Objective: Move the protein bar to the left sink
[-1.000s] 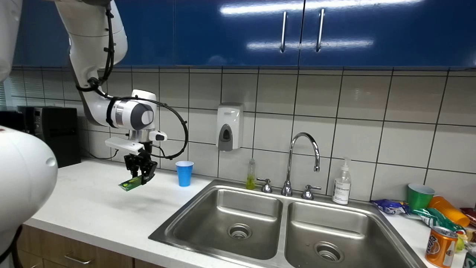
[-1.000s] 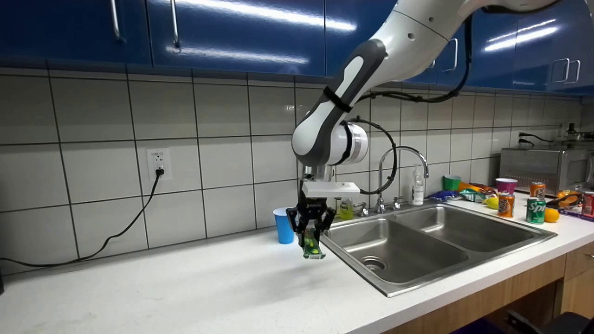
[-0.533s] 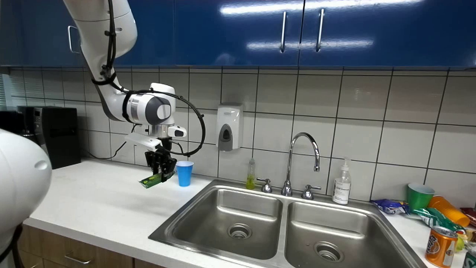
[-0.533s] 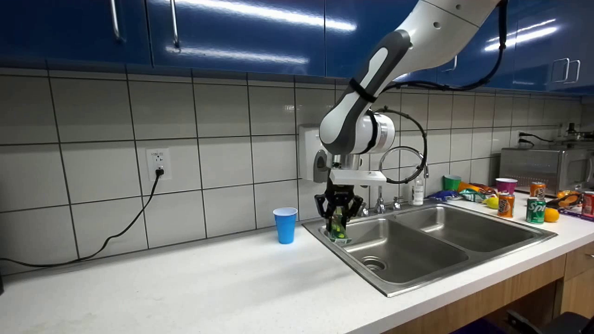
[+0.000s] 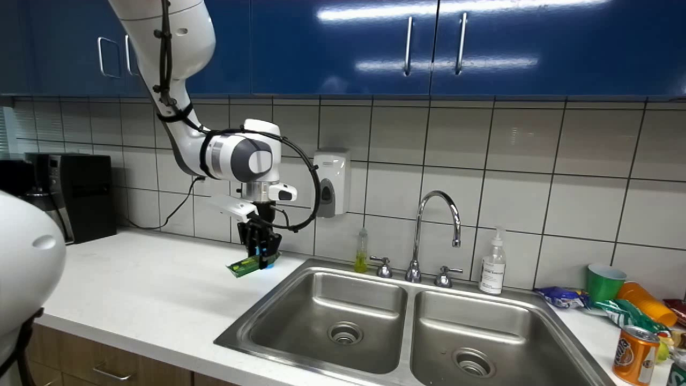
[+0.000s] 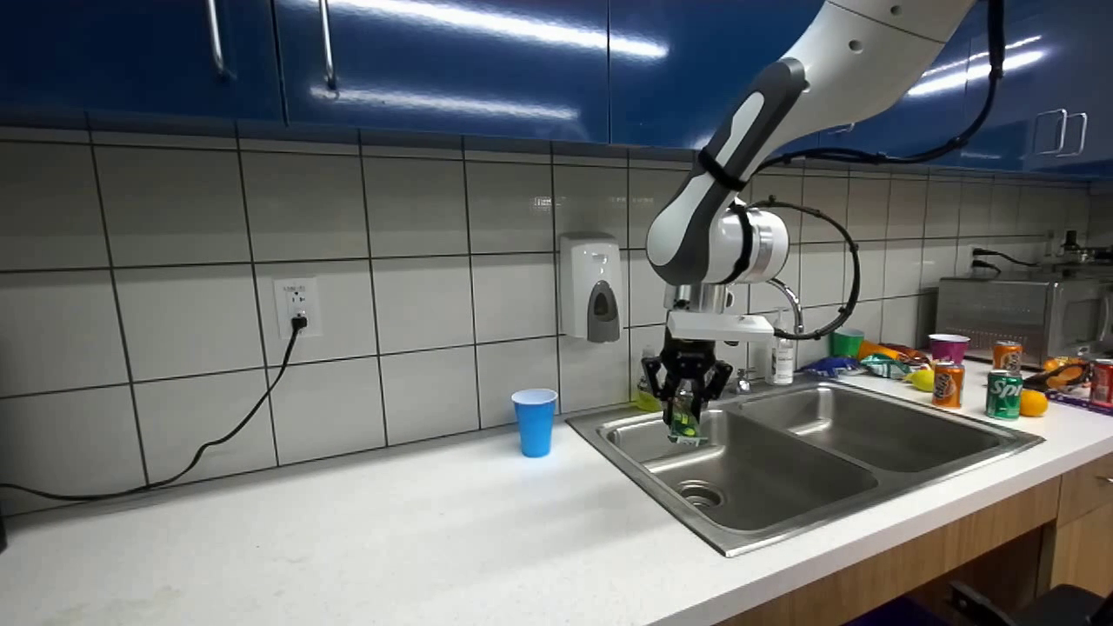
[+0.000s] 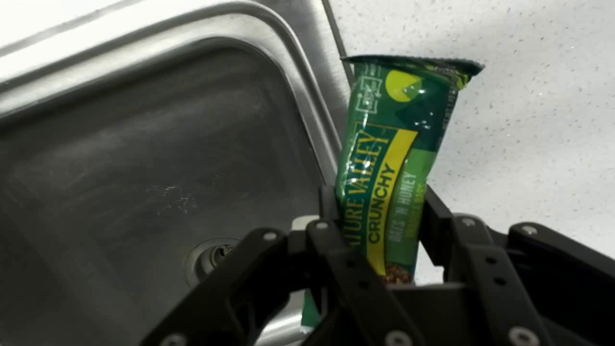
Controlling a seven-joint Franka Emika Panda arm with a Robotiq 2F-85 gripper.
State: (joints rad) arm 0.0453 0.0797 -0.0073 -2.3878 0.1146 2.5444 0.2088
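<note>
tool: holding protein bar aloft | left sink: near, lower

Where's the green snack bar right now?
The green snack bar is up in the air, held between the robot's jaws. In the wrist view, the left sink is on its left and the white counter is on its right.
</note>
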